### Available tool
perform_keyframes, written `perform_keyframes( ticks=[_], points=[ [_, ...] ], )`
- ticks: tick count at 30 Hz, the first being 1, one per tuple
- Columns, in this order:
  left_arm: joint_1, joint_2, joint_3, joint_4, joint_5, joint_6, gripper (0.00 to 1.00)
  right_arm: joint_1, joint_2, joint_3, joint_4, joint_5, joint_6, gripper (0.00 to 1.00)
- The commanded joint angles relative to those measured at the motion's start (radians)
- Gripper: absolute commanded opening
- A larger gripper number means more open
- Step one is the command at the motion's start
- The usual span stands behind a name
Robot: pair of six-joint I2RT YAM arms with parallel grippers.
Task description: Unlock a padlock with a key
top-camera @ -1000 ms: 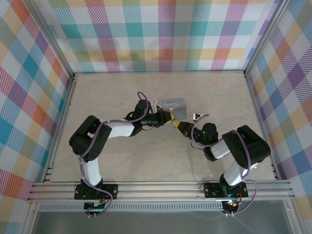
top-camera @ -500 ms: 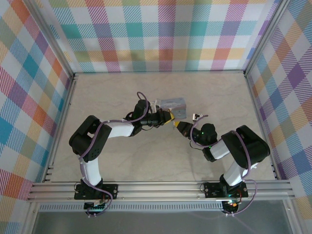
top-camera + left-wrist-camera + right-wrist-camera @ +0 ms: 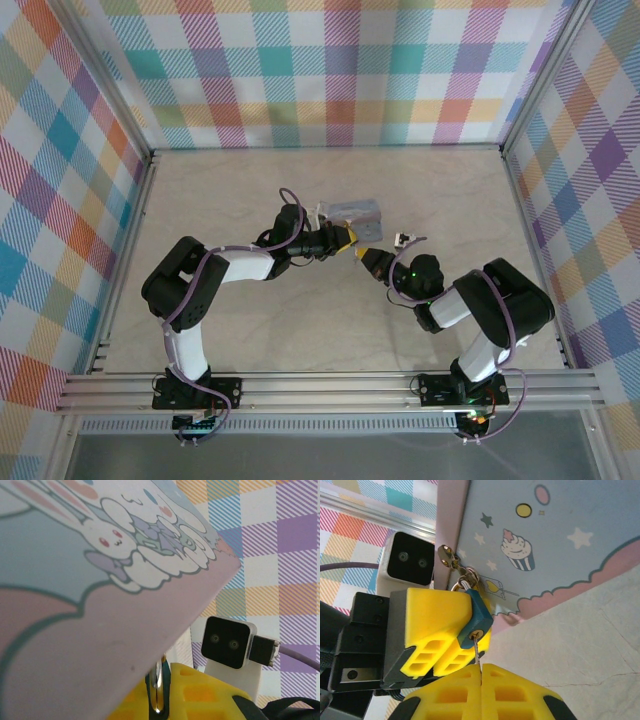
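Right fingers (image 3: 455,690) pinch key (image 3: 476,653) in padlock (image 3: 480,616), seemingly gripped by left fingers (image 3: 432,615)

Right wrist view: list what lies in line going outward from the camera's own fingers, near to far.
right gripper → key → padlock → brass latch on the tin

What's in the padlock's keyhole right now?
The key: its shaft runs from the shut right gripper into the padlock. Tip hidden in the lock body, head hidden in the grip.
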Motion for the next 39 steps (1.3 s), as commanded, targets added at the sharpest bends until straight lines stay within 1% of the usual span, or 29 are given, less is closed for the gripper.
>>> perform_keyframes(
  ticks=[1,12,21,26,33,39],
  points=[
    [0.003,0.009,-0.004,0.078,0.039,-0.009,0.12,0.006,-0.031,0.008,0.056,0.011,0.003,0.0],
    [0.003,0.01,-0.004,0.082,0.045,-0.012,0.12,0.006,-0.036,0.015,0.056,0.024,-0.013,0.0],
    [0.003,0.016,-0.01,0.103,0.06,-0.023,0.11,0.006,-0.03,0.047,0.056,0.022,0.004,0.0],
    [0.003,0.013,-0.011,0.111,0.067,-0.025,0.1,0.007,-0.029,0.069,0.056,0.019,0.064,0.0],
    [0.003,0.011,-0.009,0.122,0.073,-0.031,0.1,0.003,0.034,0.11,0.056,-0.005,0.184,0.0],
    [0.003,0.009,-0.016,0.134,0.079,-0.034,0.09,-0.007,0.042,0.122,0.056,-0.013,0.194,0.0]
  ],
)
